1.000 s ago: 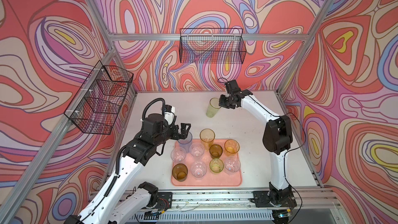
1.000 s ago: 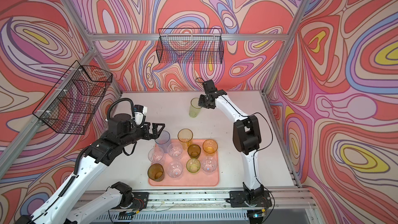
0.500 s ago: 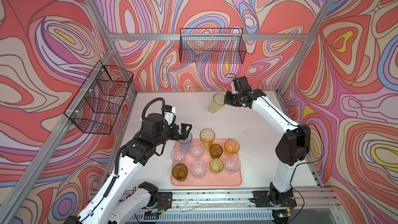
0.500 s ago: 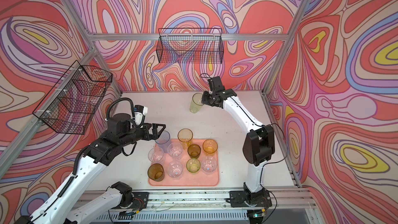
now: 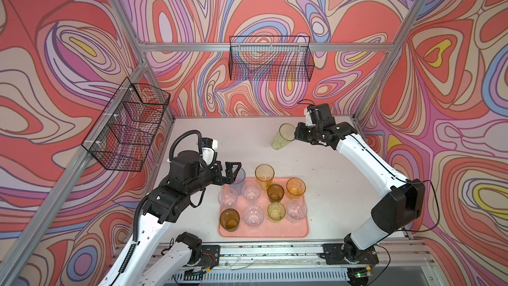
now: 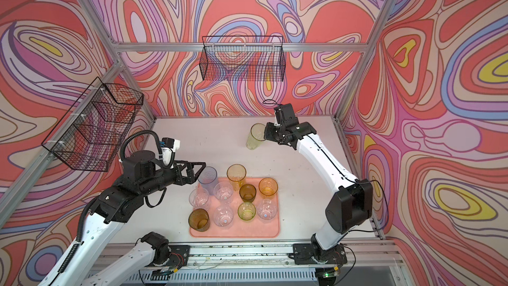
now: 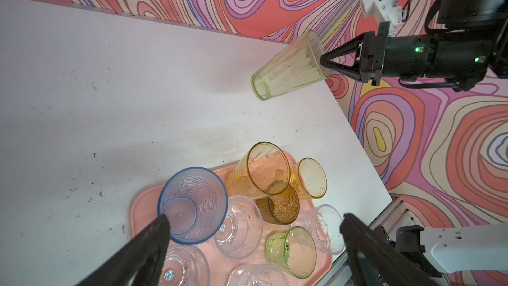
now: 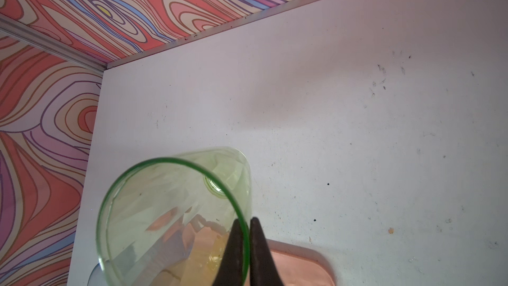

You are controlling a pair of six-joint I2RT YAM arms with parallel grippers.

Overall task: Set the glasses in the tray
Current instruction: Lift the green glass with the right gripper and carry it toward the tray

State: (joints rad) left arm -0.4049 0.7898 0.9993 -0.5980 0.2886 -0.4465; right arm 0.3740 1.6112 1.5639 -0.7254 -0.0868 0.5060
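The right gripper (image 7: 322,61) was pressed together on the rim of the tall yellow-green glass (image 5: 281,137). The right wrist view showed one finger (image 8: 233,243) inside the wall and the other outside. This thin pinch at the edge was probably chosen because the glass is too wide at the mouth for a grip around the body. Since only one side of the rim was held, the glass hung tilted, with the base lower and turned away from the gripper. It seemed to be lifted off the table (image 5: 247,138), near the back wall and well apart from the tray (image 5: 264,232).

The left gripper (image 5: 233,173) was spread wide and held nothing. It hovered well above the pale blue glass (image 6: 209,178), which was upright in the far left corner of the tray. Its open jaws suggest that this glass was already set down.

Ten glasses stood upright in the tray, close together in rows, likely to leave room. The strip of the tray nearest to the robot was bare, so I judge that the last glass could go there. The risk is that a rim grip lets the glass swing and knock a neighbour.
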